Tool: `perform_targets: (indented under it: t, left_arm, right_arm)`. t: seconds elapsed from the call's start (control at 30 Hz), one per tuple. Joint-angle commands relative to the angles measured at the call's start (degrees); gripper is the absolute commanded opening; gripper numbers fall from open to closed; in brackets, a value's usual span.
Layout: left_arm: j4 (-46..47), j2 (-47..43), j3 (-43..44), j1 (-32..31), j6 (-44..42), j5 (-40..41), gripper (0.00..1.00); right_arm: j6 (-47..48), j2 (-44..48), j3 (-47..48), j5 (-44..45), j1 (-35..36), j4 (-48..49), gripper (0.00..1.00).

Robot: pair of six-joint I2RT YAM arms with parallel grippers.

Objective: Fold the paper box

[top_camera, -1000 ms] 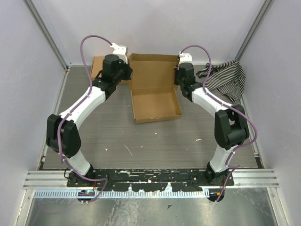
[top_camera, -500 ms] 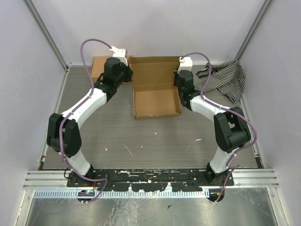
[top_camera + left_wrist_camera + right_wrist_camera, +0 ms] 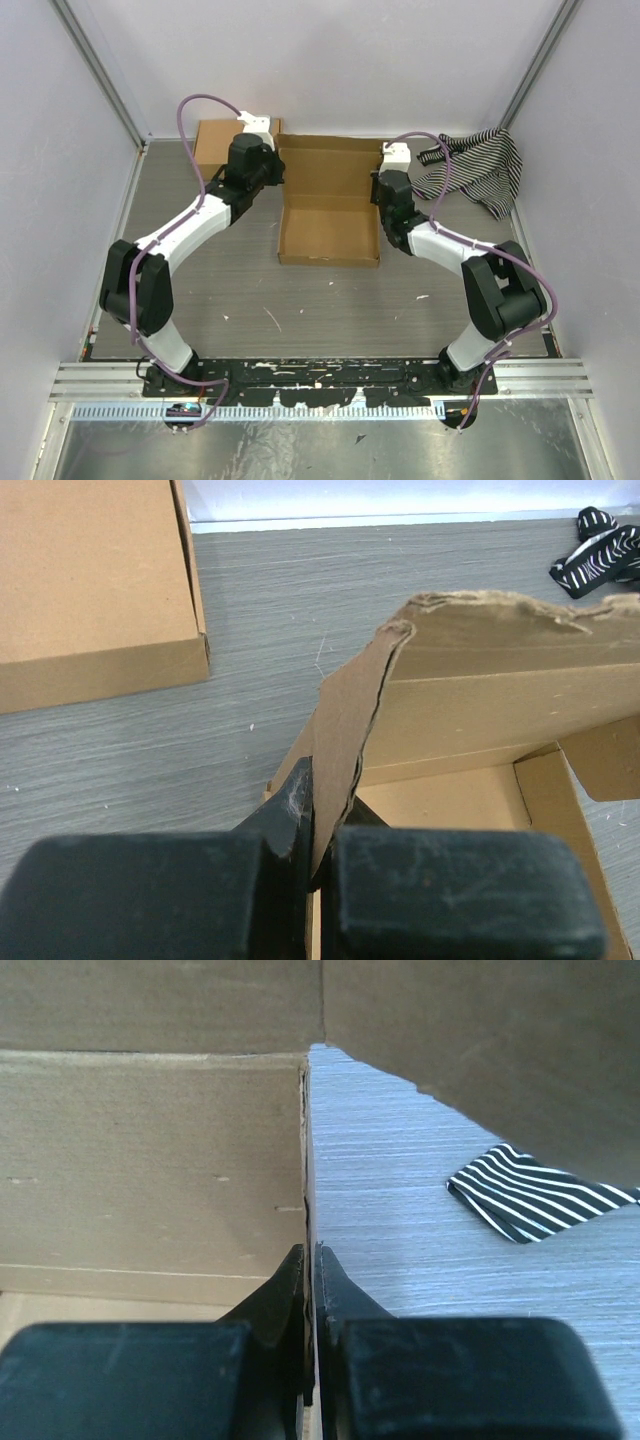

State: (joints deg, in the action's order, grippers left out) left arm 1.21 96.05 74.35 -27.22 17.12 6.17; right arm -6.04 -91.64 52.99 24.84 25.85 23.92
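A second brown box point(image 3: 211, 141) sits far left. The left gripper point(image 3: 312, 815) pinches the left side of the raised lid of the paper box point(image 3: 330, 228), which lies open in the middle of the bench point(image 3: 300, 300). The right gripper point(image 3: 311, 1260) pinches the lid's right side. A striped cloth point(image 3: 482, 170) lies far right.

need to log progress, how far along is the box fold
Done: the paper box already has a tray shape with its walls raised. In hand: the left gripper and the right gripper are each shut on a side of the box's raised lid. Left: the lid is open behind the tray, not yet folded over.
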Motion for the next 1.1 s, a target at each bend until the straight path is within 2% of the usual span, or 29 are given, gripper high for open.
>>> perform_targets:
  t: [0.0,0.1,0.23,0.47,0.63,0.93,1.07]
  left_arm:
    - [-0.9,-3.1,-4.4,-2.7,2.1,-2.8,0.03]
    - [-0.6,-5.3,-7.1,-2.7,1.6,-1.8,0.03]
    - [-0.6,-7.3,-9.6,-2.7,1.1,-1.1,0.02]
    - [-0.6,-9.6,-12.3,-2.7,1.3,-1.1,0.02]
    - [-0.5,-11.1,-15.2,-2.8,2.2,-0.6,0.01]
    - [-1.7,-14.8,-20.2,-2.7,2.4,0.0,0.03]
    - [-2.9,-16.3,-21.4,-2.7,2.9,-0.3,0.05]
  right_arm:
    - [-2.7,3.8,-1.1,-0.8,2.5,1.8,0.1]
    - [-3.7,4.5,-1.4,-0.7,2.8,-0.5,0.12]
    - [-5.3,5.9,-1.1,-1.6,3.3,-4.5,0.2]
    - [-6.9,9.2,0.2,-3.2,4.2,-15.0,0.48]
    - [-6.7,16.3,-1.8,-4.6,4.6,-21.4,0.62]
    - [-6.7,34.3,0.0,-9.4,4.7,-41.0,0.67]
    - [-9.1,41.5,1.4,-7.5,4.7,-46.9,0.67]
